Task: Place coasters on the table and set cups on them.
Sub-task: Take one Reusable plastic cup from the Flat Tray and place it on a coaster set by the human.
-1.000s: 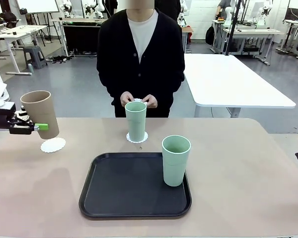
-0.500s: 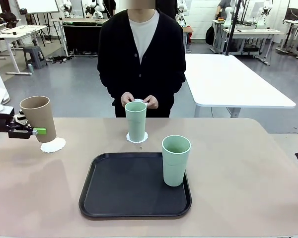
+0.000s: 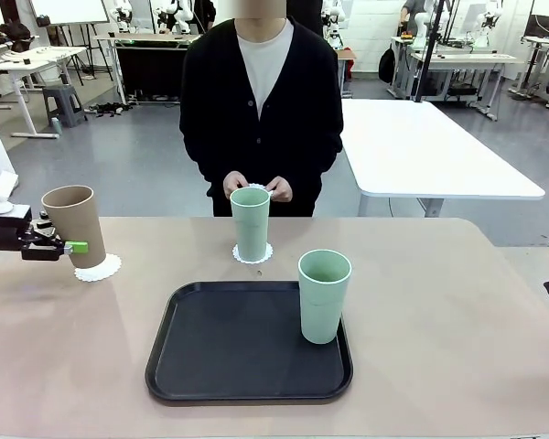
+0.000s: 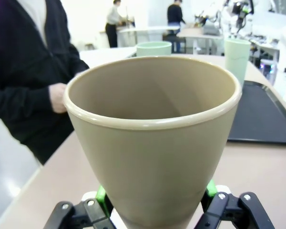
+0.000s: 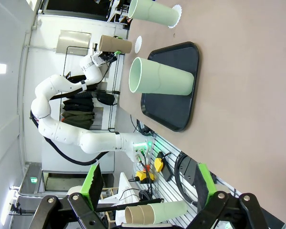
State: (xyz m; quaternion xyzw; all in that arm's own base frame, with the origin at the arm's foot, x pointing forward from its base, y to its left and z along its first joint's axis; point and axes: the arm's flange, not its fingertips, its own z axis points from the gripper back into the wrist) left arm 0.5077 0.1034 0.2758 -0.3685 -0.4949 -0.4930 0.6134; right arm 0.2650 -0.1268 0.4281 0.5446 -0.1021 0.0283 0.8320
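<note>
The left tool (image 3: 77, 245) is clamped low on the light brown cup (image 3: 73, 218). The cup is held upright over a white coaster (image 3: 99, 268) just beneath the tool, near the bench (image 3: 439, 302) edge. Whether its base touches the coaster cannot be told. The cup looks light, stiff and smooth, and its taper could let it slide, so a low two-sided pinch suits it. The left wrist view shows green pads (image 4: 101, 194) hugging the narrow base, and the cup's empty inside. The front view gives the coaster's outline below. The right tool (image 5: 148, 183) gapes wide, holding nothing.
</note>
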